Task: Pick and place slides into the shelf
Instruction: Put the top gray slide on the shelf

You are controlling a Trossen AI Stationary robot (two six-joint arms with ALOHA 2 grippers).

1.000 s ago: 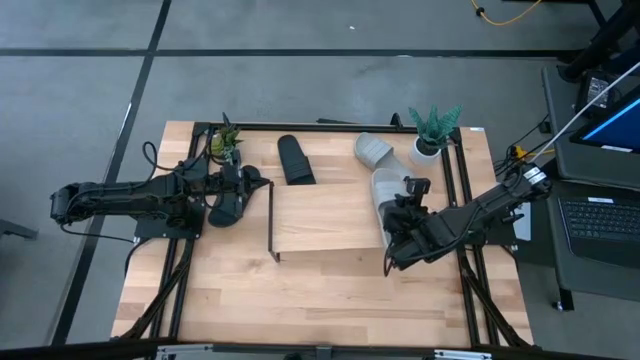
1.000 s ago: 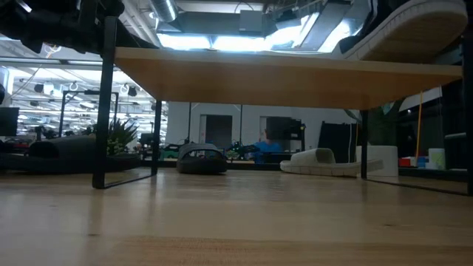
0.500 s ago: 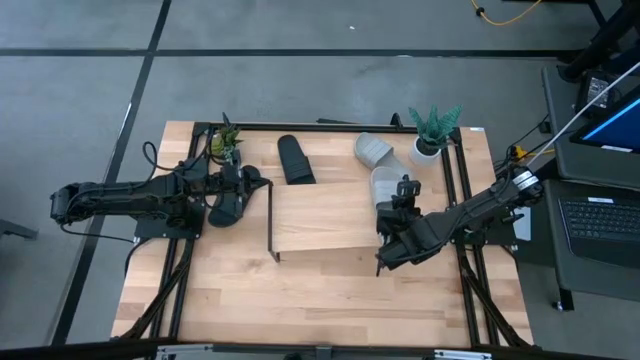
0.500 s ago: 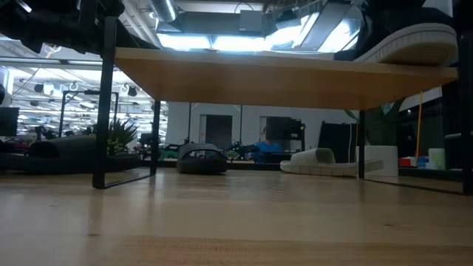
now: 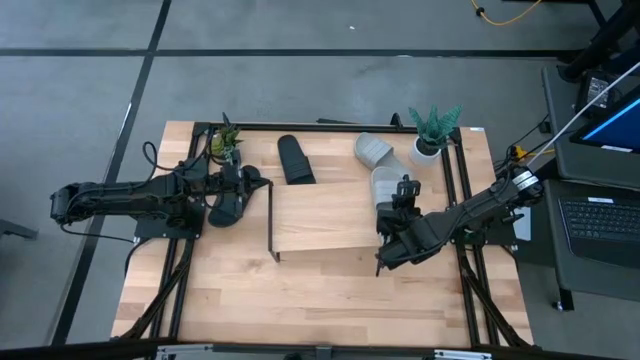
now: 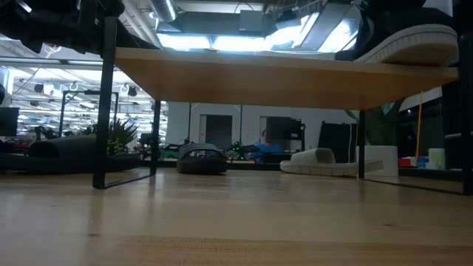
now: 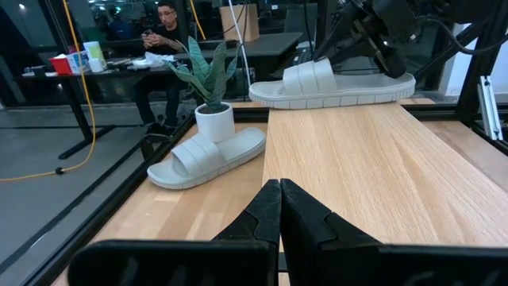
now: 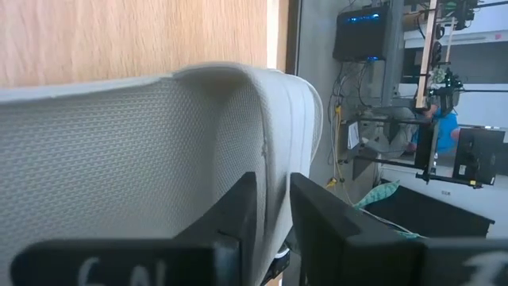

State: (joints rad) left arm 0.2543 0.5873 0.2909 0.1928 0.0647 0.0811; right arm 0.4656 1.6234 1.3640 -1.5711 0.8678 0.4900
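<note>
Grey slide (image 5: pixel 386 187) on the shelf (image 5: pixel 330 215), right end, its edge between the right tool's parted fingers. Second grey slide (image 5: pixel 373 150) on the desk (image 5: pixel 300 300), far right, just beside a potted plant (image 5: pixel 430 135). Black slide (image 5: pixel 294 160) on the desk beyond the shelf. Another black slide (image 5: pixel 226 205) left of the shelf, under the left tool (image 7: pixel 279 210), fingers pressed together.
</note>
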